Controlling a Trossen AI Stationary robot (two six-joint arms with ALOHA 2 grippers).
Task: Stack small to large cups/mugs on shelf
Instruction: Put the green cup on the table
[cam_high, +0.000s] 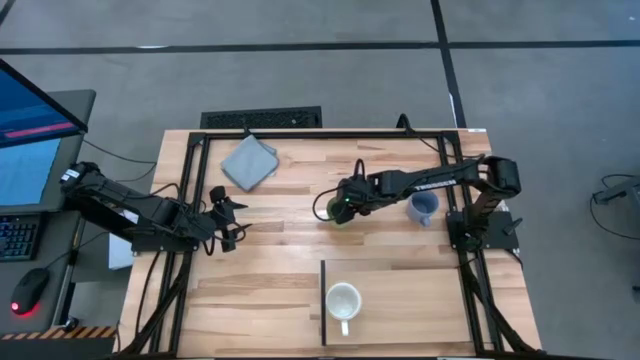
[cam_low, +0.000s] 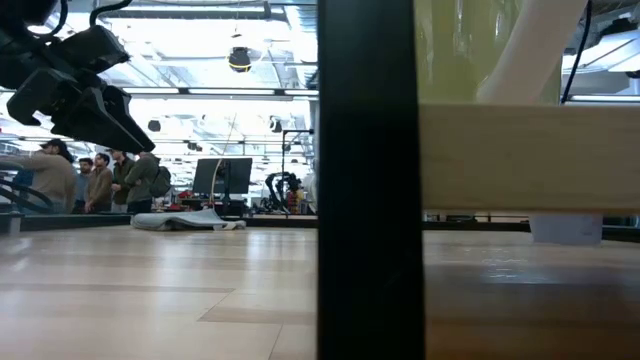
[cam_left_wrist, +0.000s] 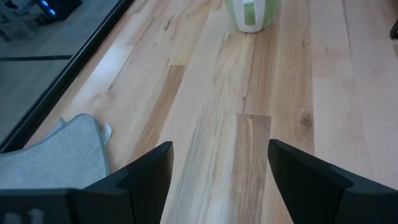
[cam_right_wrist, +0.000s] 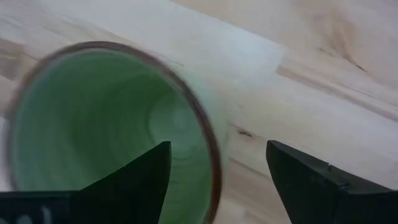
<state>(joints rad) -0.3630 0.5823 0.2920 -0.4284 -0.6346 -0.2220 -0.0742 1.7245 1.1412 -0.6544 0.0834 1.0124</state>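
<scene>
The bright green mug (cam_high: 341, 212) stands upright on the tabletop near the middle, its foot on the planks; the left wrist view shows the same green mug (cam_left_wrist: 249, 12) from farther off. My right gripper (cam_right_wrist: 217, 168) hangs over it, pointing steeply down and open. One finger is over the hollow and one outside, with the rim (cam_right_wrist: 211, 155) between them untouched. The blue-grey mug (cam_high: 423, 207) stands just to its right. The cream-white mug (cam_high: 343, 301) stands on the shelf (cam_high: 420, 300) at the near edge. My left gripper (cam_left_wrist: 217, 168) waits open at the table's left.
A folded grey cloth (cam_high: 248, 160) lies at the far left of the table, beside my left gripper. The shelf's dark strip (cam_high: 323, 300) runs along its left edge. Bare planks lie between the green mug and the shelf. People stand in the room beyond the table.
</scene>
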